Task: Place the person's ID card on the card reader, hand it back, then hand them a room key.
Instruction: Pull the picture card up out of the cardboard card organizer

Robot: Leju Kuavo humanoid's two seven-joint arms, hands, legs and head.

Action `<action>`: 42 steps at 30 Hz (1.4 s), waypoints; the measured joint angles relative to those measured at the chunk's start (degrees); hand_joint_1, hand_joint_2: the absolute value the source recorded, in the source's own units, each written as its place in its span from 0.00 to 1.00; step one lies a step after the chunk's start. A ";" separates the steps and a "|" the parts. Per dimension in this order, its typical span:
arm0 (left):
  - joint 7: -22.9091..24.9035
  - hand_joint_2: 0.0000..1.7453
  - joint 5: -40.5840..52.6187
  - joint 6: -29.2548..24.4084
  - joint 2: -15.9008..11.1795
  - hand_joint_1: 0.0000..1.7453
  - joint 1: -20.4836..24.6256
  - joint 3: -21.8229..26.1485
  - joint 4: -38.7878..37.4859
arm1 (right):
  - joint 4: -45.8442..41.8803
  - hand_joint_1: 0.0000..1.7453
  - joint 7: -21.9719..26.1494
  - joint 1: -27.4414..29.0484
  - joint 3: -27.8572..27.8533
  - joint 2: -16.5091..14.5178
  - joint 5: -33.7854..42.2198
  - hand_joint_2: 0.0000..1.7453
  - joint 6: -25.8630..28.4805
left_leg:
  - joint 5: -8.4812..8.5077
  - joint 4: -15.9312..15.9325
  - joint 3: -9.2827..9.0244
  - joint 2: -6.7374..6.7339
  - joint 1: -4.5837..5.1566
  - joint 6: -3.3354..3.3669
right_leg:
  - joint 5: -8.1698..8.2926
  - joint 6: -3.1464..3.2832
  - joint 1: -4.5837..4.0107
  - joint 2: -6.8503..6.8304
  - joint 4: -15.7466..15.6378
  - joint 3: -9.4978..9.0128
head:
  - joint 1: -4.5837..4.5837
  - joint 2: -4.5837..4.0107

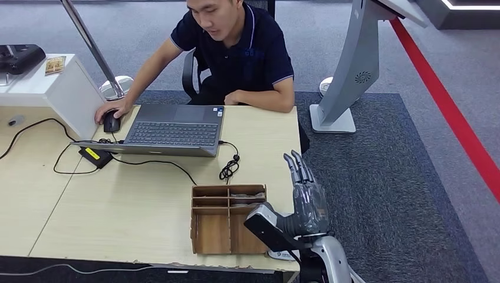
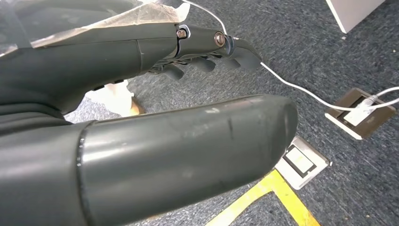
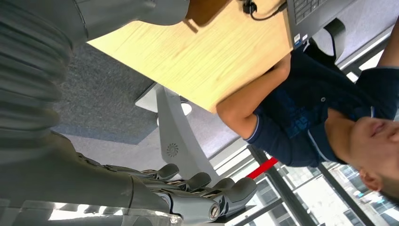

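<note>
Raising our right hand (image 1: 303, 197) beside the near right corner of the desk (image 1: 141, 206), we hold it upright with the fingers (image 1: 296, 168) straight and a little apart, gripping nothing; the right wrist view shows the same released hand (image 3: 188, 193) with the desk edge and the seated person (image 1: 239, 50) beyond it. Our left hand (image 2: 155, 94) hangs over grey carpet, fingers loosely extended and holding nothing, as far as we can tell. We cannot make out an ID card anywhere: the person has one hand on a mouse (image 1: 111, 122) at the far left of the laptop (image 1: 171, 128) and the other forearm resting on the far desk edge, and neither visibly holds a card. A wooden divided tray (image 1: 227, 218) sits just left of our right hand; something pale lies in its far right compartment, too unclear to name, and we judge the room keys may be kept there. A small black device (image 1: 94, 156) with a yellow label sits near the laptop's near left corner and may be the reader, though we cannot be sure. We expect a card to be light, thin, stiff and slick, hard to lift off a flat surface, so we would take it by a free edge, pinched between thumb and fingers on its two faces, preferably straight from the person's hand.
</note>
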State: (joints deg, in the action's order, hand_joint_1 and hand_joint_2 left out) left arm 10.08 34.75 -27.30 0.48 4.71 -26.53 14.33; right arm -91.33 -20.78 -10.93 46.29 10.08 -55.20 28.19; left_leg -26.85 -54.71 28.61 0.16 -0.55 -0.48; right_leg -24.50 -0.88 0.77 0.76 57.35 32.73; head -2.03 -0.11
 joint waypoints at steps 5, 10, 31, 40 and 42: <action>0.02 0.00 -0.02 0.00 0.00 0.00 0.02 -0.51 0.01 | 1.04 0.00 0.57 0.08 1.64 -0.79 -0.77 1.00 -0.47 | 0.00 0.00 -0.01 0.00 0.00 0.00 | 0.00 0.00 0.00 0.00 0.00 0.00 | 0.01 0.01; 0.03 0.00 -0.02 0.00 0.00 0.00 0.06 -1.40 0.01 | 2.52 0.00 1.07 0.22 3.17 -1.85 -0.99 1.00 -0.55 | 0.00 0.00 0.01 0.00 0.00 0.00 | -0.01 0.00 0.00 0.00 0.00 0.00 | 0.01 0.00; 0.99 0.00 -0.17 0.66 0.00 0.00 0.61 -4.35 0.15 | 9.67 0.00 2.64 -0.49 6.08 -5.62 2.00 1.00 2.48 | 0.00 0.00 -0.02 0.00 0.00 0.00 | 0.00 0.00 0.00 0.00 0.00 0.00 | 0.01 0.00; 1.13 0.00 -0.97 0.69 0.00 0.00 0.81 -5.24 0.16 | 11.57 0.00 2.63 -1.39 6.15 -5.71 2.49 1.00 3.80 | 0.00 0.00 -0.02 0.00 0.00 0.00 | 0.00 0.00 0.00 0.00 0.00 0.00 | 0.01 0.01; 1.14 0.00 -0.98 0.73 0.00 0.00 0.88 -5.56 0.16 | 11.70 0.00 2.62 -1.65 6.11 -5.82 2.71 1.00 3.95 | 0.00 0.00 -0.03 0.00 0.00 0.00 | 0.00 0.00 0.00 0.00 0.00 0.00 | 0.01 0.00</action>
State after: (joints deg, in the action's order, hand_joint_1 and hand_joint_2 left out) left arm 11.21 33.77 -26.57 0.48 5.59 -32.09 14.49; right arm -79.63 -18.16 -12.58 52.40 4.25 -52.49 32.14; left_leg -26.85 -54.71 28.59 0.16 -0.55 -0.48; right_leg -24.50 -0.88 0.76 0.76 57.35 32.73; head -2.02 -0.11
